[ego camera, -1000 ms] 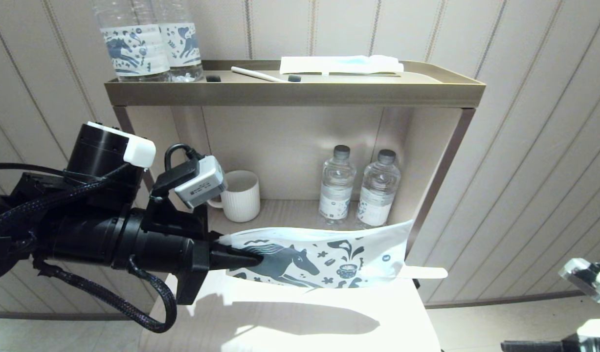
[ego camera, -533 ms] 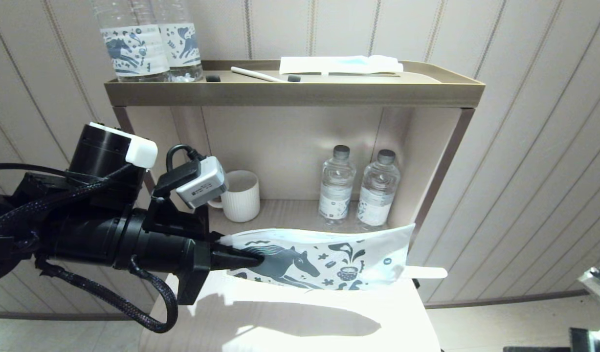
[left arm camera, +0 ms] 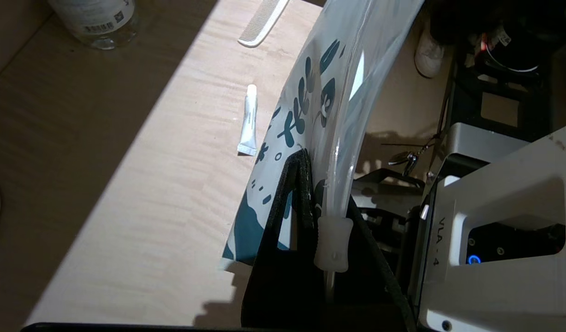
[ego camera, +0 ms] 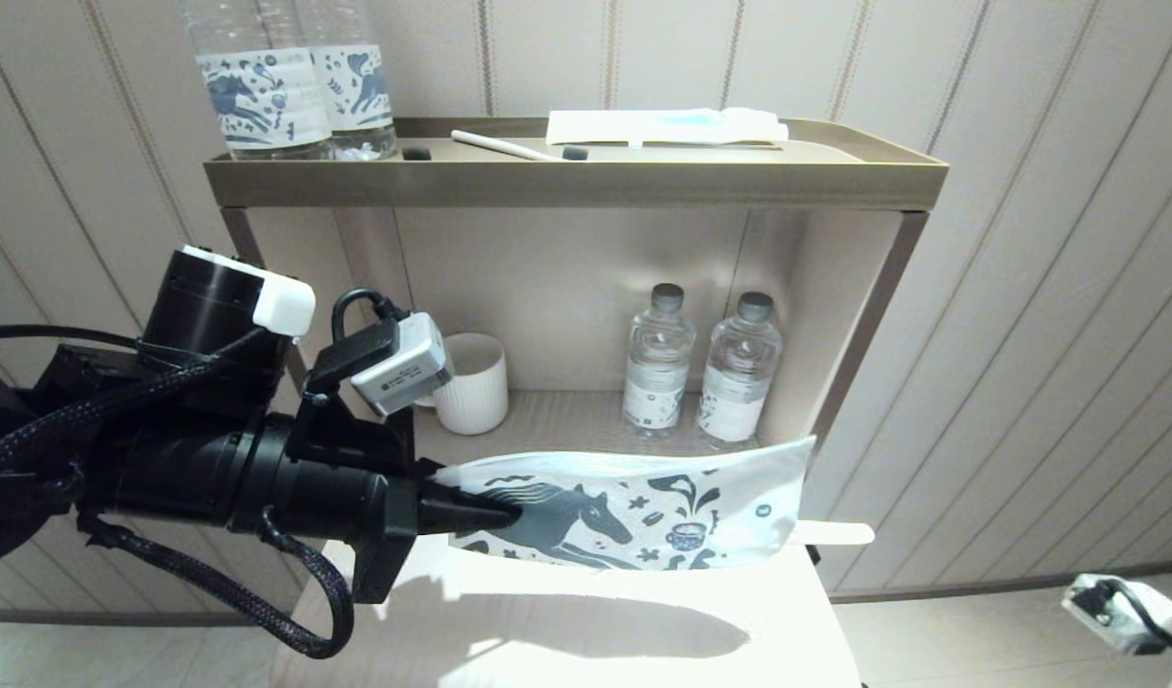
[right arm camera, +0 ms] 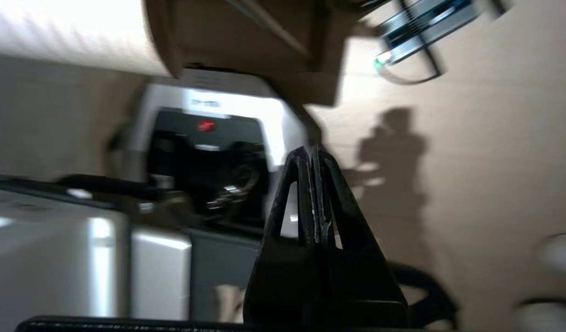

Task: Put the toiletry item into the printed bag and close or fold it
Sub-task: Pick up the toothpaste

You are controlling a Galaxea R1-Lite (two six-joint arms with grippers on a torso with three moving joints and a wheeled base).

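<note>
Printed bag (ego camera: pixel 643 511) hung level above table (ego camera: pixel 566 631), left end pinched between clenched fingers of left gripper (ego camera: pixel 495 516). Small white tube (left arm camera: pixel 248 121) lay on table beside bag, comb (left arm camera: pixel 261 22) further off. Right gripper (right arm camera: pixel 314 159) low at right, fingers pressed together, empty.

You can read "VLA - 4" on the white robot housing (left arm camera: pixel 495 221) in the left wrist view. The bottle labels (ego camera: pixel 261 96) carry horse prints, but no legible words.
</note>
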